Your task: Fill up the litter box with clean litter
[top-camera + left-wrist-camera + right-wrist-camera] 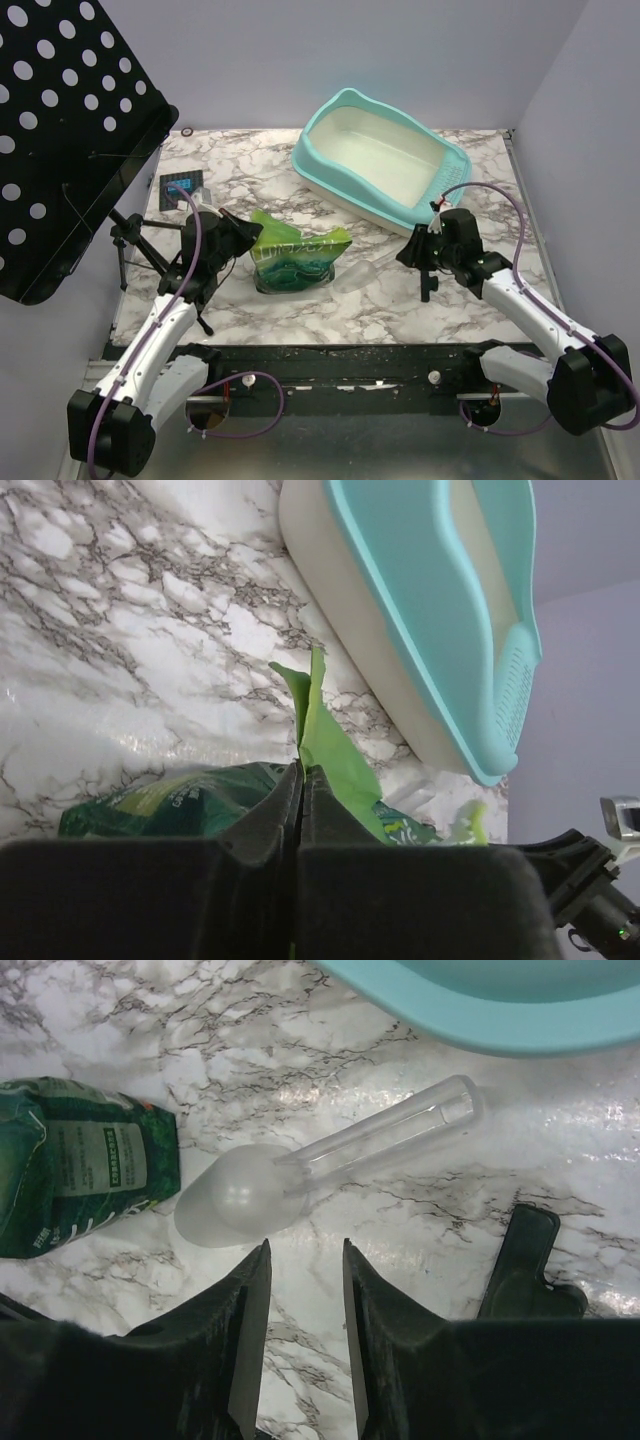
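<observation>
The turquoise litter box (345, 107) stands at the back of the table, cream-white inside, with no litter showing in it. It also shows in the left wrist view (430, 610) and the right wrist view (520, 1015). A crinkly green bag (295, 255) stands at mid table. My left gripper (243, 237) is shut on the bag's top edge (325, 730). My right gripper (305, 1250) is open and empty, just short of a clear plastic scoop (300, 1175) that lies on the table (370, 275). No loose litter is in view.
A black perforated panel (60, 130) on a tripod stands at the left. A small black device (183, 188) lies at the back left. A black part (525, 1265) lies right of my right gripper. The table is marble-patterned (250, 160).
</observation>
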`<state>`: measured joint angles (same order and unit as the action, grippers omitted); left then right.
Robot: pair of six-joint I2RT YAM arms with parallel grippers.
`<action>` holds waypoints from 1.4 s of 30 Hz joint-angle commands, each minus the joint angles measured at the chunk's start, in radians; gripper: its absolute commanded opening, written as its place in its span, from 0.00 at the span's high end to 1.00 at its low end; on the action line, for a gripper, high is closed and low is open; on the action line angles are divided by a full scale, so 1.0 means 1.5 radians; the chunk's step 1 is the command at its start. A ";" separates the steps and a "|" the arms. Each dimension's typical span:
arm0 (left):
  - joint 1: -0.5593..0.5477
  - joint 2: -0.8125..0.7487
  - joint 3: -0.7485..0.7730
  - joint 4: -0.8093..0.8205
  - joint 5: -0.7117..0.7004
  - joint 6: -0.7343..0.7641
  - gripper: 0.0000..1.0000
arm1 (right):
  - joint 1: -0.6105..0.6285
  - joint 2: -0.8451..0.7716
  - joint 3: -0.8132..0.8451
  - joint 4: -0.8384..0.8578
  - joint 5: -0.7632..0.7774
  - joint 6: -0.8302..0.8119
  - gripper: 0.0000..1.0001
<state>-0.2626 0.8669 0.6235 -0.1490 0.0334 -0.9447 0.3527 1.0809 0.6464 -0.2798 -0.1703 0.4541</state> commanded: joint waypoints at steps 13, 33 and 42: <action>0.010 -0.057 -0.129 0.466 0.118 0.134 1.00 | 0.096 0.101 0.201 0.167 -0.094 -0.152 0.42; 0.012 -0.050 -0.169 0.749 0.381 0.173 1.00 | 0.110 0.390 0.658 -0.227 -0.607 -0.765 0.22; 0.012 -0.047 -0.179 0.785 0.400 0.167 1.00 | 0.143 0.487 0.728 -0.311 -0.648 -0.824 0.22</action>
<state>-0.2432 0.8204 0.3473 0.8597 0.5949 -0.6926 0.5323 1.7832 1.6978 -0.6418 -1.0645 -0.7055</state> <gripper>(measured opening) 0.010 0.783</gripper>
